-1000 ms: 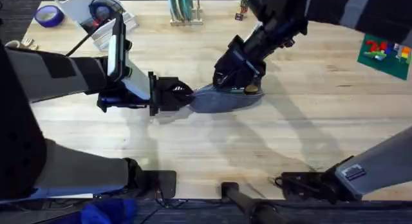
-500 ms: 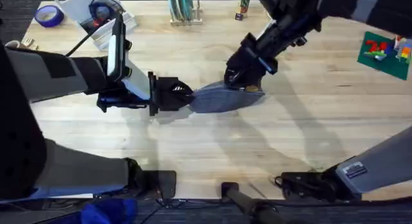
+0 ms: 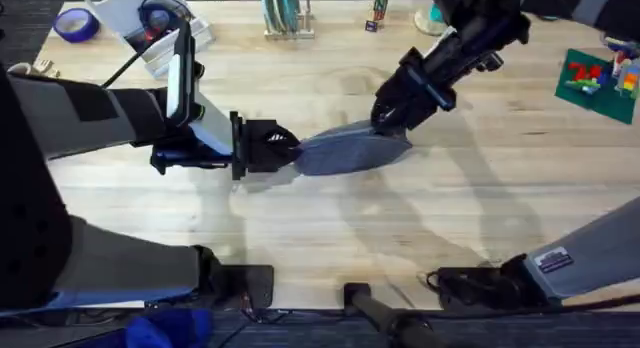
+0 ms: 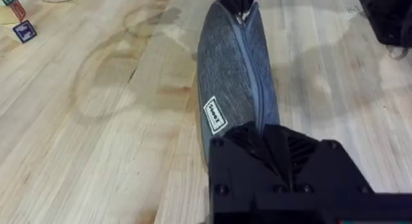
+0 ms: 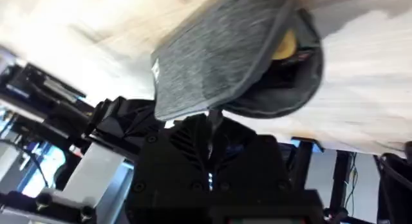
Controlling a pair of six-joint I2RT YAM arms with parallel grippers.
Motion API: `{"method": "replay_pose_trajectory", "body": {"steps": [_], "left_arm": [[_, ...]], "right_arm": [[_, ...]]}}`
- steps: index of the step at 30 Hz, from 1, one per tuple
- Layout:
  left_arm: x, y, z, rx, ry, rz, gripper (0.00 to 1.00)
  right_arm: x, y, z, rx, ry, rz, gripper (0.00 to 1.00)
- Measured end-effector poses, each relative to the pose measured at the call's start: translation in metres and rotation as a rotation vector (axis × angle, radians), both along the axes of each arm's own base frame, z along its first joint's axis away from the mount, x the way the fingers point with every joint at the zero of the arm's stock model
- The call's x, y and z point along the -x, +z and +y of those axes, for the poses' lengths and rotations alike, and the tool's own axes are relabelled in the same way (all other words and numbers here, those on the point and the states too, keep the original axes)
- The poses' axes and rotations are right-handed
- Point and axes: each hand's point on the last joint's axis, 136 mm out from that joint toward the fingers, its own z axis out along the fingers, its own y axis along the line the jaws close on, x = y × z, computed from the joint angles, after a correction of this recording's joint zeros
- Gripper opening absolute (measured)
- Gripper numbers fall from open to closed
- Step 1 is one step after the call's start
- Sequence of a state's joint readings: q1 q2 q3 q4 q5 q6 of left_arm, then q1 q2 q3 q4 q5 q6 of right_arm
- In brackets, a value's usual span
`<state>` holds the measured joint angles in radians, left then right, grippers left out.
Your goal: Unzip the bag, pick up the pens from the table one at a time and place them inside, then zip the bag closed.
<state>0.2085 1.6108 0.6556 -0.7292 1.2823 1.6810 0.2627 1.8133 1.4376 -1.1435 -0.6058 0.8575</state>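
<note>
From overhead, we see the oblong grey-blue fabric pouch (image 3: 350, 151) held up above the middle of the light-wood plank table (image 3: 330, 238). Our left gripper (image 3: 290, 151) pinches its end at 9 o'clock, fingers closed on the fabric. Our right gripper (image 3: 392, 120) sits at the pouch's 3 o'clock end, closed on the zipper there.

In the left wrist view, the pouch (image 4: 235, 82) stretches away with its zipper (image 4: 250, 76) shut along most of its length, and a white label (image 4: 215, 113) shows on its side.

In the right wrist view, the pouch (image 5: 219, 56) gapes open at one end, with something yellow (image 5: 284, 45) inside.
</note>
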Motion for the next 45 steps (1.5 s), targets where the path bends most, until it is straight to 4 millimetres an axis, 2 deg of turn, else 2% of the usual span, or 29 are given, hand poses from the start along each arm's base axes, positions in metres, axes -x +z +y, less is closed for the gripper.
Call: {"method": "replay_pose_trajectory", "body": {"steps": [27, 45], "left_arm": [[0.000, 0.000, 0.000, -0.003, 0.000, 0.001, 0.040], [0.001, 0.000, -0.001, 0.000, -0.003, 0.001, 0.040]], "right_arm": [[-0.002, -0.013, -0.063, 0.170, -0.056, 0.029, 0.033], [-0.001, -0.020, -0.090, 0.281, -0.060, 0.032, 0.033]]}}
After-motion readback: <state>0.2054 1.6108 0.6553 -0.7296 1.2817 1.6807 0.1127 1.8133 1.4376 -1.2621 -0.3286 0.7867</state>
